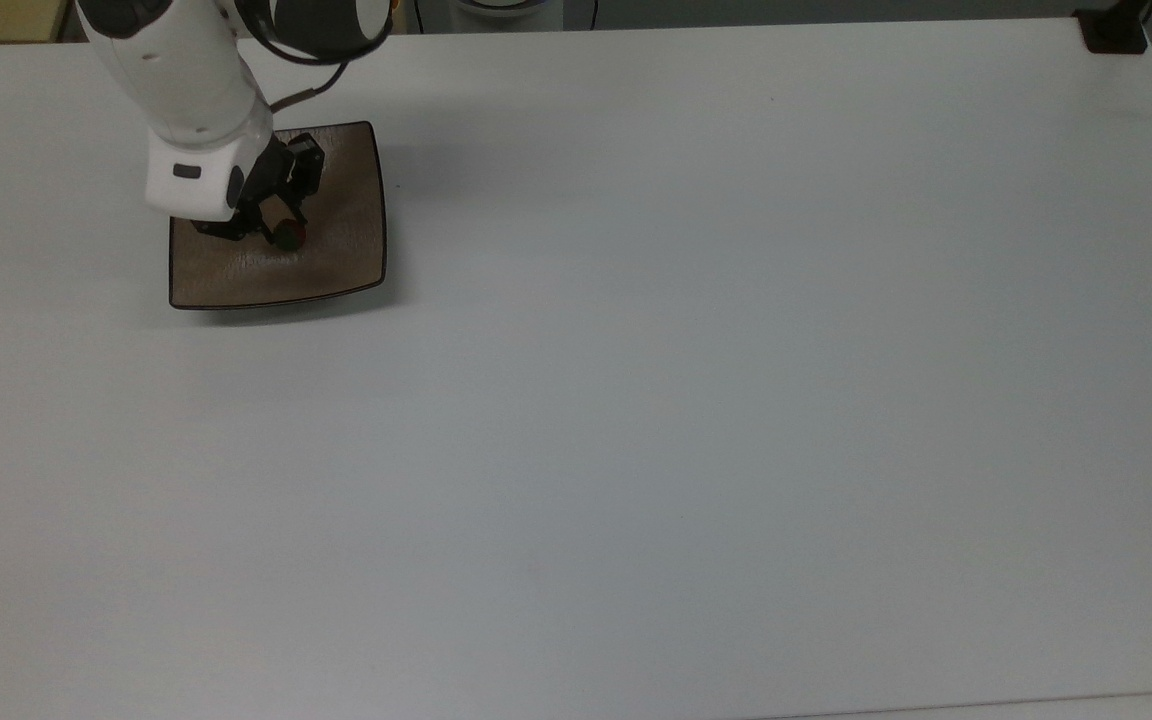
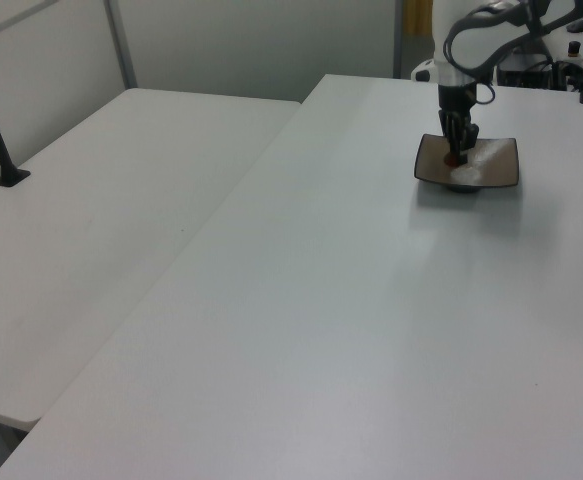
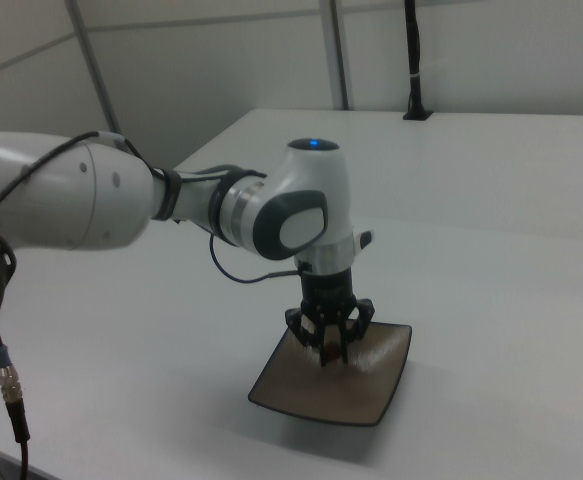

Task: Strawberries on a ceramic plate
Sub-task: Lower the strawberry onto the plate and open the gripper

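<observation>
My gripper [image 1: 284, 232] clenched on strawberry [image 1: 288, 237], low over ceramic plate [image 1: 341, 262] centre, plate at 10 o'clock in top view. Risk I see: releasing too high, berry rolls down glossy surface, off rim onto table [image 1: 696, 400].

No legible text, labels, brand marks, numbers or signs on any surface in the top view, left view or right view.
</observation>
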Motion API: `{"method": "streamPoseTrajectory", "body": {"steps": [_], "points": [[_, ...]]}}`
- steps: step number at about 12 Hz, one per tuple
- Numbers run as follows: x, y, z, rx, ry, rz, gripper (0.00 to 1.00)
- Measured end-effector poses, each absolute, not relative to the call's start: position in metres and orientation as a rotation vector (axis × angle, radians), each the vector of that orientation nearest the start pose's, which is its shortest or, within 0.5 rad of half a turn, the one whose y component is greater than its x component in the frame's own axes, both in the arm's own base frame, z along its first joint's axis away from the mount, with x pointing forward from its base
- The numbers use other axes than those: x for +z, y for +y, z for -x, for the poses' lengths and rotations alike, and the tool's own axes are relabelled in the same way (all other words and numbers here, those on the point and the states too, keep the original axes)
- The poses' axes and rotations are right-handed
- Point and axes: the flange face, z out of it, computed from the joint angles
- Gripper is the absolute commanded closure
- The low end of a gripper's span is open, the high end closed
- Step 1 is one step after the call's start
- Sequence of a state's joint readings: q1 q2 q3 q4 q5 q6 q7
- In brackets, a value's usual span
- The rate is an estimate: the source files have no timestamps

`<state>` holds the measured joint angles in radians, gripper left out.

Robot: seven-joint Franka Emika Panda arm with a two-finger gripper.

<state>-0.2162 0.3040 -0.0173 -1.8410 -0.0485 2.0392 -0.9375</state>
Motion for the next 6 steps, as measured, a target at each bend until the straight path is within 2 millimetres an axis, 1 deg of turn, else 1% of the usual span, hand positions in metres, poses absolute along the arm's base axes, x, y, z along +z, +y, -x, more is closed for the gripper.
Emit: {"method": "streamPoseTrajectory", "body": {"steps": [1,2,6], "points": [[0.3434,-0.1456,-0.5994,0.184,-1.109,2.91,0.51],[0.3412,-0.1456,-0.5996,0.188,-1.109,2.909,0.01],[0.345,-0.1458,-0.6005,0.178,-1.108,2.914,0.0]]}}
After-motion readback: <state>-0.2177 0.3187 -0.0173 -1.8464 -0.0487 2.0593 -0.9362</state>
